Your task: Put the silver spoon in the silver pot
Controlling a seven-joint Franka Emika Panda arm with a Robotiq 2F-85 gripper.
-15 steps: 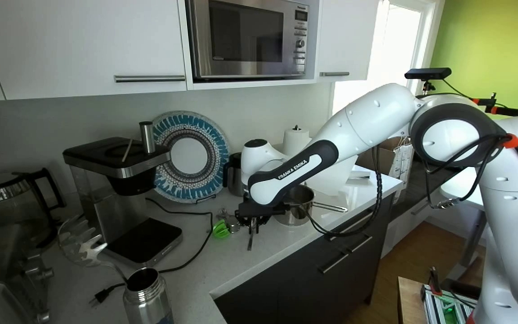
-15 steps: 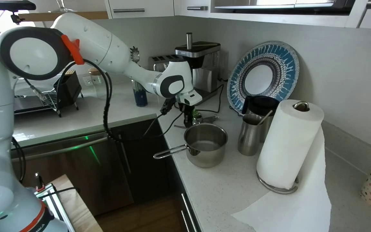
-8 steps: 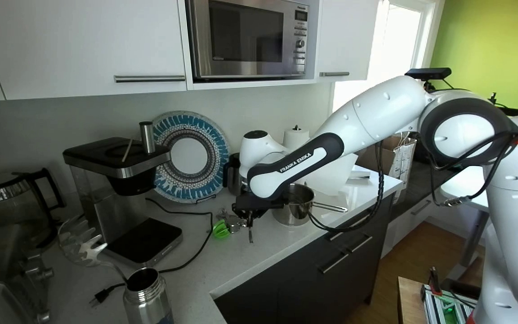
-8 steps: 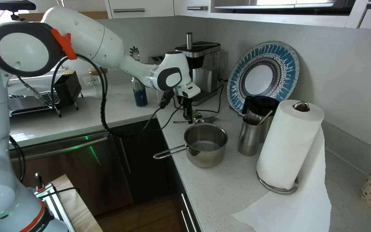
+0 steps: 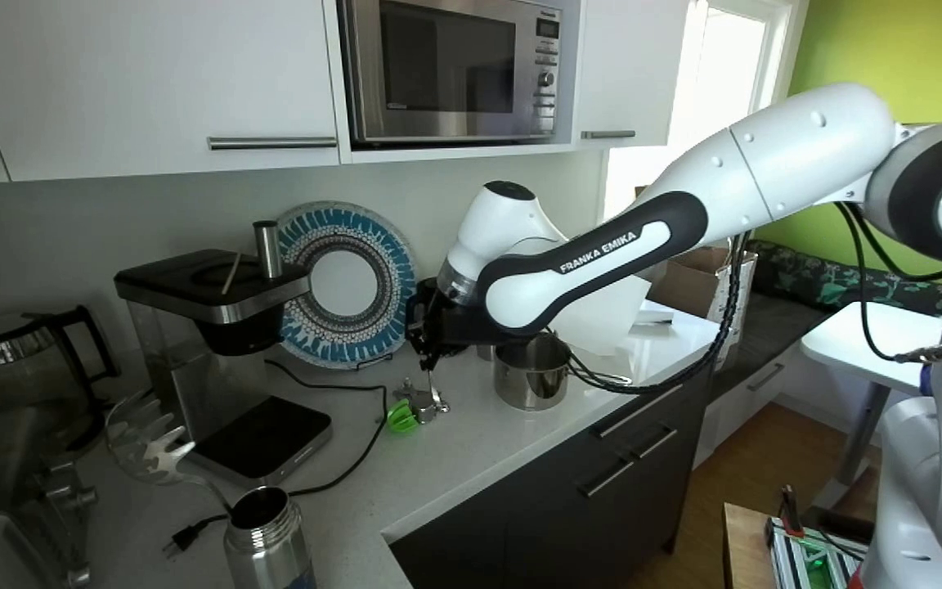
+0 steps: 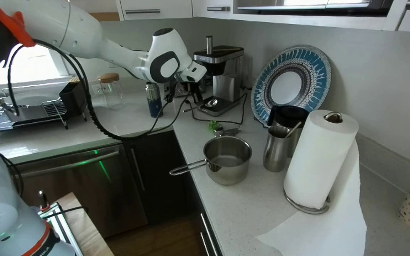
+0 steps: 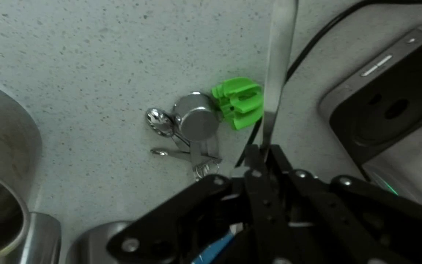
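Observation:
My gripper [image 7: 265, 148] is shut on the silver spoon [image 7: 278, 55]. The spoon's handle runs out between the fingertips toward the top of the wrist view. Its bowl shows beside the fingertips in an exterior view, where the spoon [image 6: 211, 103] is held level, well above the counter. The silver pot [image 6: 228, 167] stands upright on the counter, its long handle toward the counter edge. It also stands right of and below my gripper [image 5: 430, 364] in an exterior view, where the pot [image 5: 531, 376] is apart from the spoon. Inside the pot I see nothing.
Measuring cups [image 7: 196, 123] and a green object [image 7: 238, 102] lie on the counter below my gripper. A coffee maker [image 5: 217, 360] stands on one side. A steel jug [image 6: 275, 153], a paper towel roll [image 6: 317, 163] and a decorated plate [image 6: 319, 74] stand behind the pot.
My gripper has lifted the spoon well up off the counter and shifted it back toward the coffee maker side. The arm has risen and drawn back. The pot has not moved.

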